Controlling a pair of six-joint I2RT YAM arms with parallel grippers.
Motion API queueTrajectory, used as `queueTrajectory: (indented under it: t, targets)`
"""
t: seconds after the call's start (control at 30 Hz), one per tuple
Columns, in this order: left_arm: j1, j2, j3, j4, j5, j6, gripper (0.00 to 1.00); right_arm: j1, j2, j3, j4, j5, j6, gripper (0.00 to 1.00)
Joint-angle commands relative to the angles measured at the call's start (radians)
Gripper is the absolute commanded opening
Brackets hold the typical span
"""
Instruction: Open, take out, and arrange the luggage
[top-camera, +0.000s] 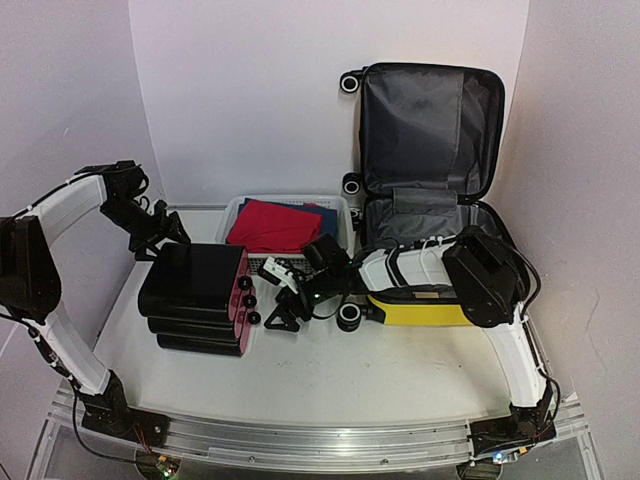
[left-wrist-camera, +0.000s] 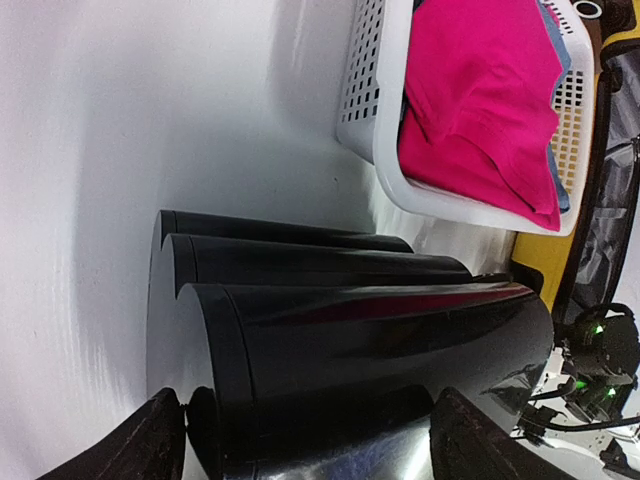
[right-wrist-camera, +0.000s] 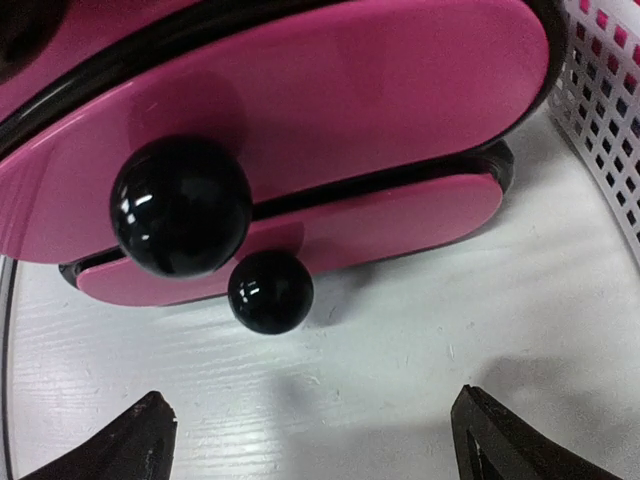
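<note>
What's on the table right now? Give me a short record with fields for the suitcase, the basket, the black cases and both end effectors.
suitcase: yellow, open, lid standing up at the back, grey lining showing
basket: white, left of the suitcase, holding red cloth over blue cloth
black cases: three stacked, front-left of the basket, pink ends with black knobs
left end effector: jaws wide astride the top case; grip unclear
right end effector: open, empty, facing the pink ends
</note>
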Motion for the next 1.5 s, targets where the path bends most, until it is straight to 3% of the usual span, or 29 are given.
queueTrajectory:
  t: [0.0,0.47,0.7,1.47]
  targets:
    - [-0.004,-0.017,0.019,-0.010,0.066,0.062,0.83,0.005,0.049,0.066,0.127,-0.053,-0.023,0.96]
    - [-0.022,-0.044,-0.044,0.014,0.131,0.046,0.82,0.040,0.122,0.065,0.293,-0.073,0.027,0.70]
    - [-0.022,-0.042,-0.055,0.020,0.134,0.041,0.82,0.053,0.146,0.073,0.344,-0.053,0.124,0.50]
    - [-0.022,-0.027,-0.044,0.023,0.103,0.057,0.83,0.051,0.013,-0.070,0.352,0.013,0.154,0.26]
